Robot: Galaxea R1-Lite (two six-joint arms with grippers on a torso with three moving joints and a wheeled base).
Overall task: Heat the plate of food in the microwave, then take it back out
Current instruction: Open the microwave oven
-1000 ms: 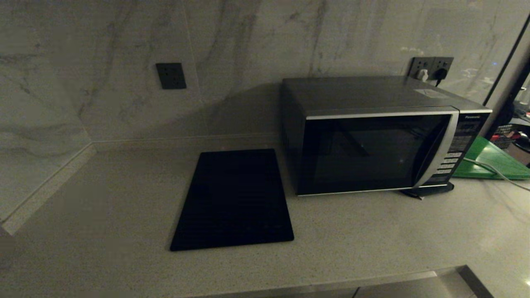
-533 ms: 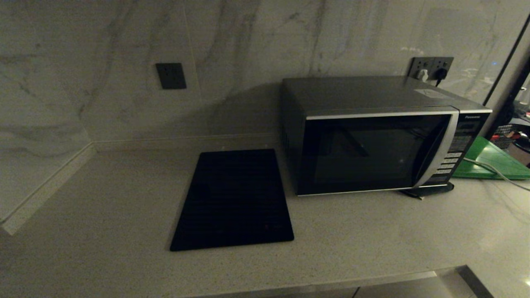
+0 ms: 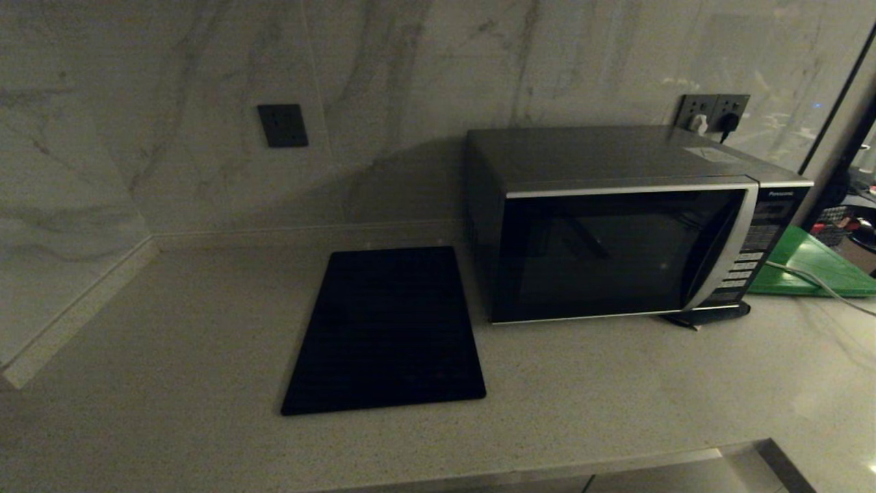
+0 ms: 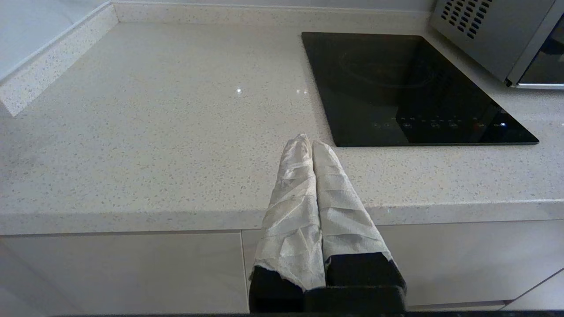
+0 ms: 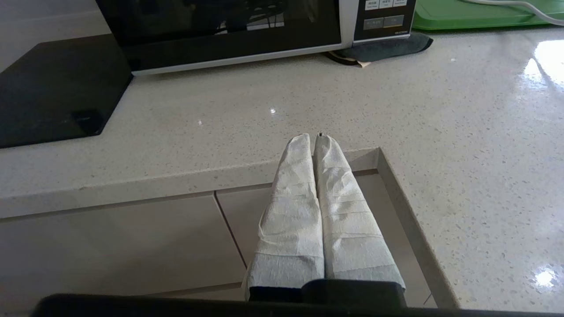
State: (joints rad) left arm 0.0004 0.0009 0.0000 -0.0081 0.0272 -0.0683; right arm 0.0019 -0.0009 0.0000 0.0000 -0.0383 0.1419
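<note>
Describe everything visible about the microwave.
The microwave is a black and silver-grey Panasonic box with a dark glass door, shut, a curved silver handle strip and a button panel at its right. It stands upright on the speckled countertop, by the marble wall, between the black glass panel and green board. Its front right corner rests on a dark pad.

The countertop [image 3: 616, 390] is speckled, polished stone, glossy beside the microwave [image 3: 616, 226] with its dark glass door and brushed silver metal trim. Left of the microwave lies a glossy black glass panel [image 3: 387, 329]. Both grippers' fingers [image 4: 304, 185] wear crinkled white cloth-like wrap.
</note>
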